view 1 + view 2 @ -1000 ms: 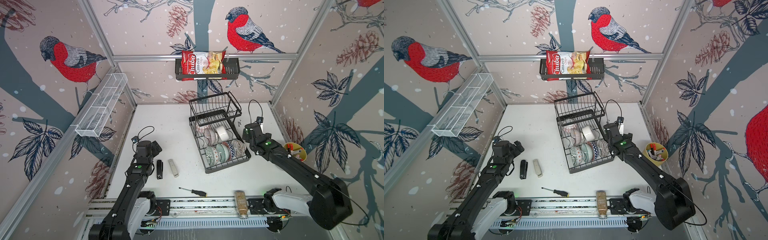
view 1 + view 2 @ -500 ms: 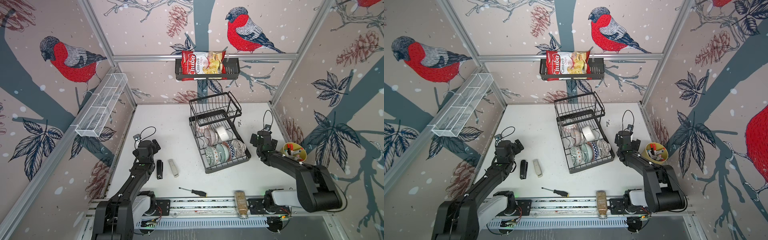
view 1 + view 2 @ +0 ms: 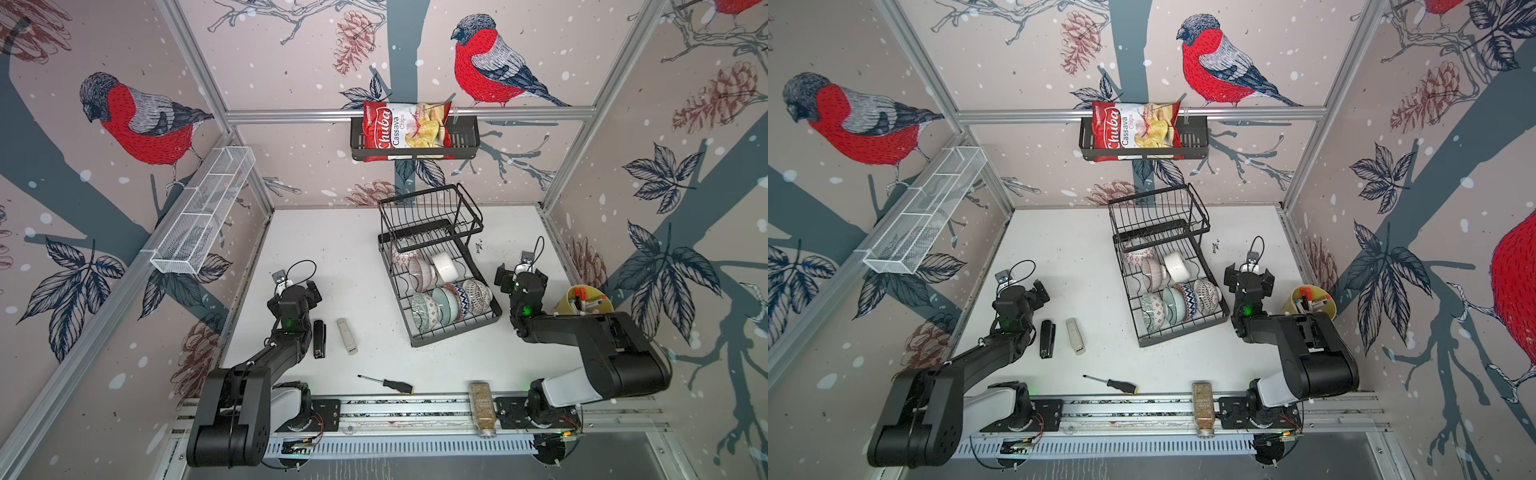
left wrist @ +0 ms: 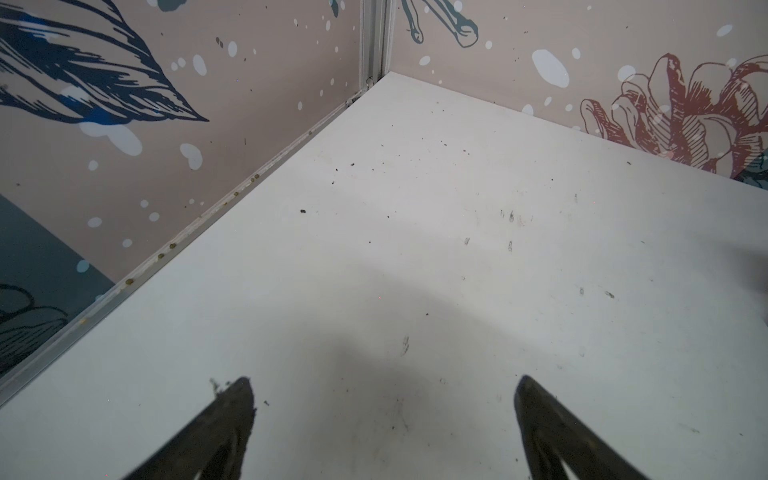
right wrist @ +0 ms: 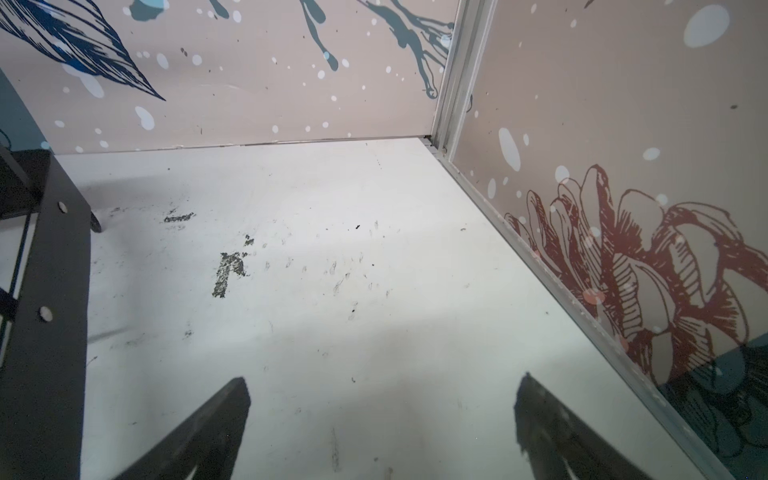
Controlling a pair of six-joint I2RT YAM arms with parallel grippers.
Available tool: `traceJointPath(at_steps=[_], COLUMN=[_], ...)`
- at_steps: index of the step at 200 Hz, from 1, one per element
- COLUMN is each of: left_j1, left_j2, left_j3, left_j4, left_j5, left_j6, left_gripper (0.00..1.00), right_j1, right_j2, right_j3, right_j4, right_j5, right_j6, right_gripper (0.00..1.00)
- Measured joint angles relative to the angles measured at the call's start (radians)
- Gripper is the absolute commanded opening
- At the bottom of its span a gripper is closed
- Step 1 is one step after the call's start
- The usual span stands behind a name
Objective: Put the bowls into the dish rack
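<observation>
Right gripper (image 5: 382, 380), backed off to the wire dish rack's (image 3: 457, 332) three o'clock, and left gripper (image 4: 384, 379) show fingers spread; round glazed bowls (image 3: 442, 303) stand racked.

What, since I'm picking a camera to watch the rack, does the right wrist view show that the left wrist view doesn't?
Only the right wrist view: a black edge of the dish rack and a dark scuffed patch on the table. Only the left wrist view: yellowish crumbs along the wall seam. Both: bare white table, patterned walls, a corner post, and the left end effector and right end effector, each open and empty. Neither shows the bowls.
</observation>
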Motion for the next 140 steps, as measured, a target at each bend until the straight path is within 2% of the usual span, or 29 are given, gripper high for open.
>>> traceJointPath(at_steps=[33,54,106,140], left_j1=[0.000,0.000,0.000,-0.003], left_j2=[0.017,0.030,0.127,0.260], left_j3=[-0.039,-0.055,-0.060,-0.065], left_j4=[0.147,0.224,0.407,0.561], left_j5=[0.018,0.021,0.040,0.076], left_j6=[0.040,0.070,0.114,0.147], left_gripper=[0.96,0.96,0.97,0.97], right_j1=[-0.035,-0.050,-0.094,-0.109], right_j2=[-0.021,0.052,0.034,0.035], right_j3=[-0.124,-0.176,-0.089,-0.076], right_j4=[0.181,0.317,0.285,0.246], right_j5=[-0.041,-0.080,-0.149,-0.178], right_j6=[0.006,0.007,0.034,0.056], right_gripper=[1.00,1.00,0.99,0.99])
